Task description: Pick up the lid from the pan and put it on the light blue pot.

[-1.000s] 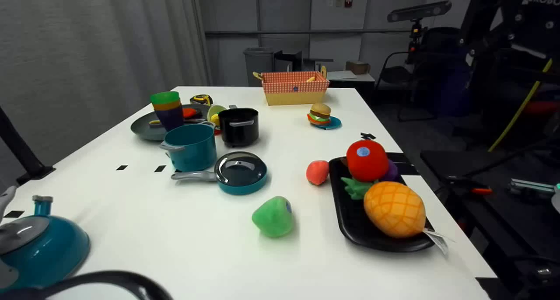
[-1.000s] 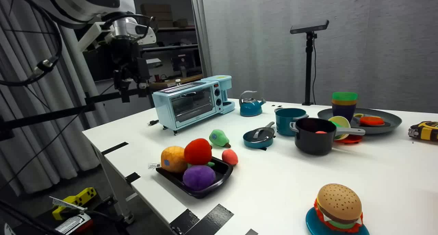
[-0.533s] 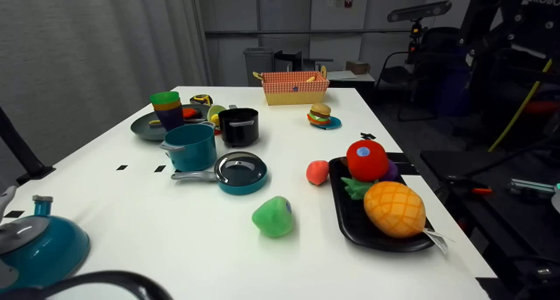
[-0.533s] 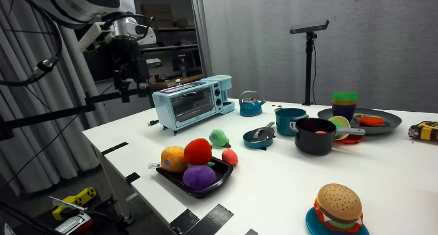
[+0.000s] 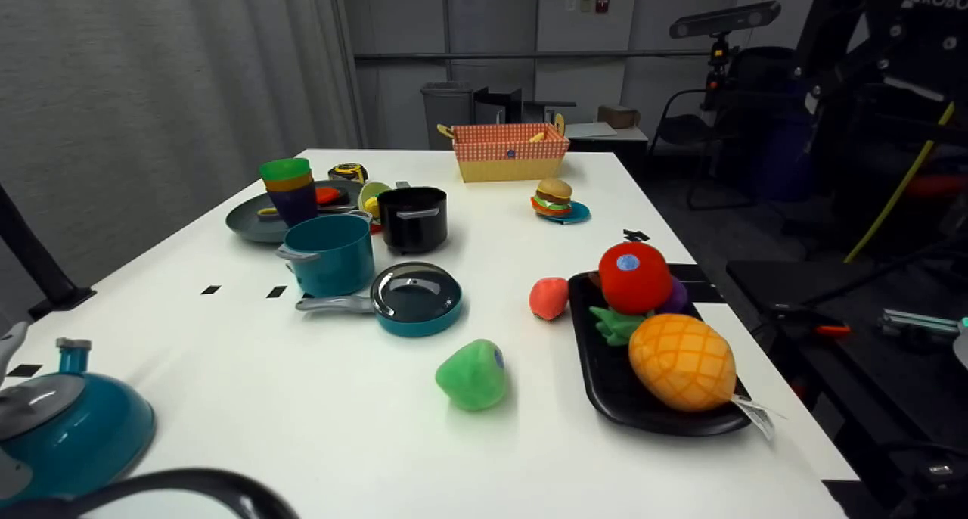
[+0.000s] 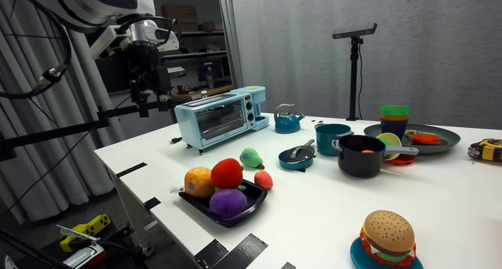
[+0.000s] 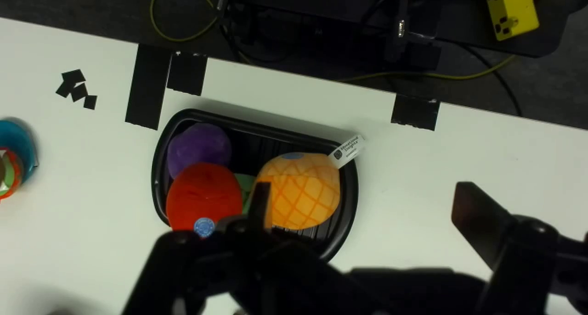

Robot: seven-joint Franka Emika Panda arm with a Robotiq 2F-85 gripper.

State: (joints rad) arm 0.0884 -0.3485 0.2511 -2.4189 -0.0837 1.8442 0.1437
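We find the lid [image 5: 416, 296] seated on the pan [image 5: 420, 327], knob upward, in both exterior views. The pan's silvery handle [image 5: 336, 304] points toward the light blue pot [image 5: 340, 271], which stands upright just beside it; whether the two touch, we cannot tell. We record the pot's mouth as uncovered. The pincer [image 7: 364, 200] is released: in the wrist view its fingers [image 7: 480, 223] are spread wide, part of the black tray [image 7: 350, 199] and the desk [image 7: 413, 177] showing between them. We note that it hangs high, well apart from the lid. In the tray we log a red toy [image 5: 637, 284], a purple toy [image 6: 228, 203] and an orange toy [image 5: 682, 362], with a green leafy piece [image 5: 616, 327] among them. A pink toy [image 5: 548, 298] lies just beside the tray and a green toy [image 5: 472, 375] near the pan. The black pot [image 6: 361, 163] stands next to the light blue pot; in an exterior view we observe a reddish object [image 6: 367, 151] inside it. Elsewhere on the desk we enter a stack of cups [image 5: 292, 194] on a grey plate [image 5: 246, 222], a toy burger [image 6: 388, 231] on a blue plate [image 6: 360, 255], a checked basket [image 5: 503, 169] and a teal kettle [image 6: 287, 124] beside a toaster oven [image 6: 219, 122]
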